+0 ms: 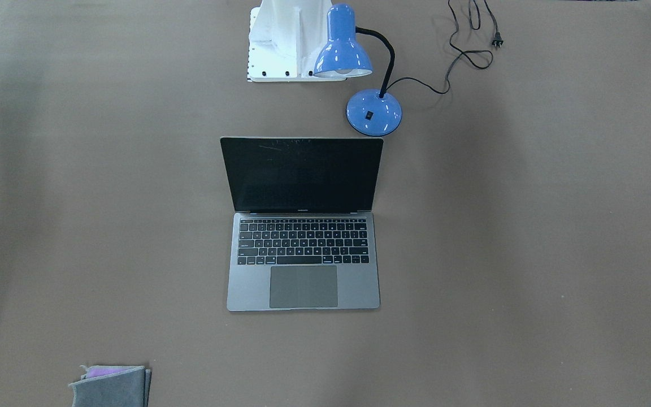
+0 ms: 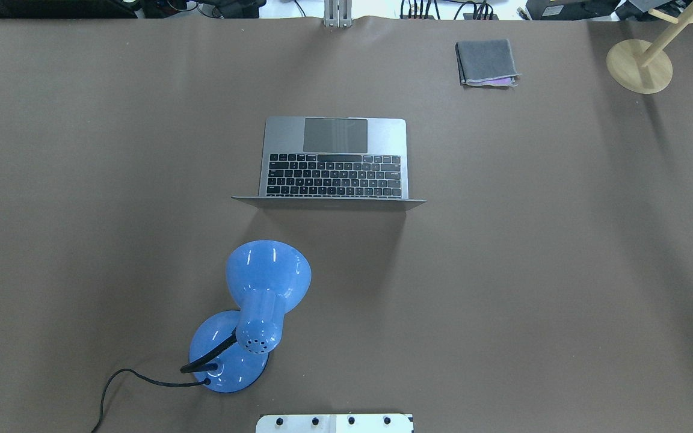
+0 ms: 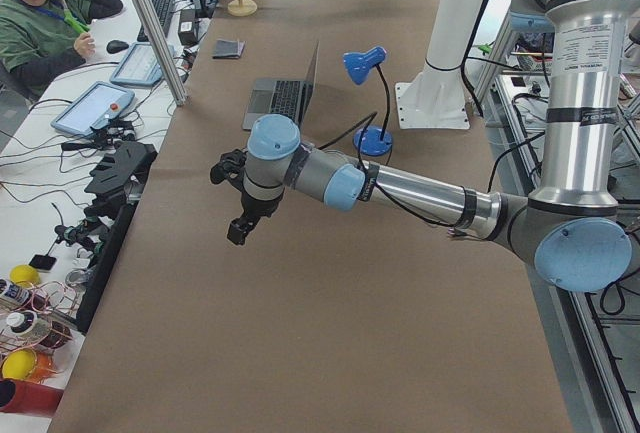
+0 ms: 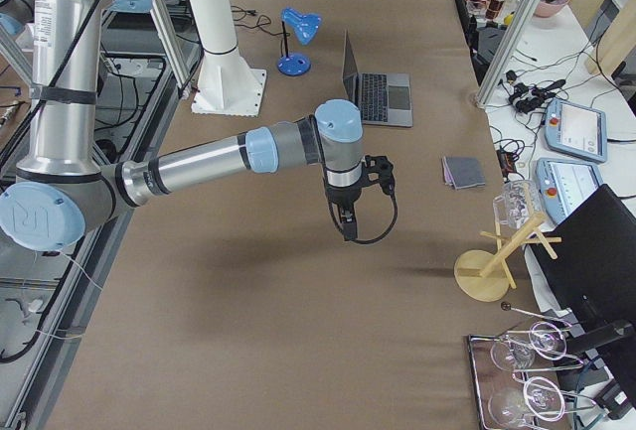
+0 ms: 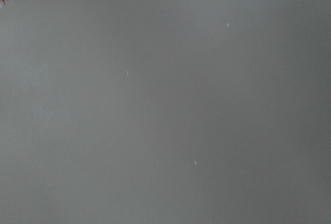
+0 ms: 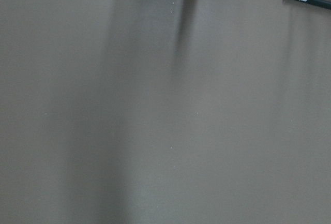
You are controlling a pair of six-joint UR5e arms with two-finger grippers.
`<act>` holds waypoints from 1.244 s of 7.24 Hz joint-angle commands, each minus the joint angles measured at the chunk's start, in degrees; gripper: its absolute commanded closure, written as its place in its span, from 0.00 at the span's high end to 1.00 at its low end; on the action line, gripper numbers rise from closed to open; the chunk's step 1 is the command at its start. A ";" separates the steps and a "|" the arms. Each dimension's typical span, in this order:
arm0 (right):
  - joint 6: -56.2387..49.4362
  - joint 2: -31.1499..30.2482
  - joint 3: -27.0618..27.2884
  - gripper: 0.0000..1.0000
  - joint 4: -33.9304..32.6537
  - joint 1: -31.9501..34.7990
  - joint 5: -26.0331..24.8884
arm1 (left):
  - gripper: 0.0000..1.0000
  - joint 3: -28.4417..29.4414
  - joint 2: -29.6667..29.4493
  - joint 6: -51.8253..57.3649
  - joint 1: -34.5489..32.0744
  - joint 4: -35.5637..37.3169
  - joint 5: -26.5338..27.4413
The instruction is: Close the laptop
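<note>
Laptop (image 1: 303, 243) stands open mid-table (image 1: 529, 254), its upright lid backing onto the robot's edge. A lamp (image 1: 343, 51) sits just behind the lid's corner on the robot's left. The left gripper (image 3: 237, 233) and right gripper (image 4: 348, 226) hang toward opposite ends, well apart from it; I cannot tell whether their jaws are apart or together. The lid's top edge is best pushed slowly from behind, clear of the lamp.
</note>
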 commanded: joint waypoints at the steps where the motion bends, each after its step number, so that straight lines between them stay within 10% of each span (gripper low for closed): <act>1: 0.05 0.35 -0.60 1.00 0.76 0.00 0.16 | 0.99 -0.14 0.26 -0.30 -0.41 -0.94 -5.95; 6: 5.29 1.67 -0.43 1.00 2.67 -2.10 8.48 | 0.98 -0.85 -0.80 -9.30 0.11 -7.70 -6.06; 9: 33.00 1.59 -0.60 0.99 23.97 -11.56 10.18 | 0.98 -0.85 -0.62 -26.14 7.39 -13.22 -8.93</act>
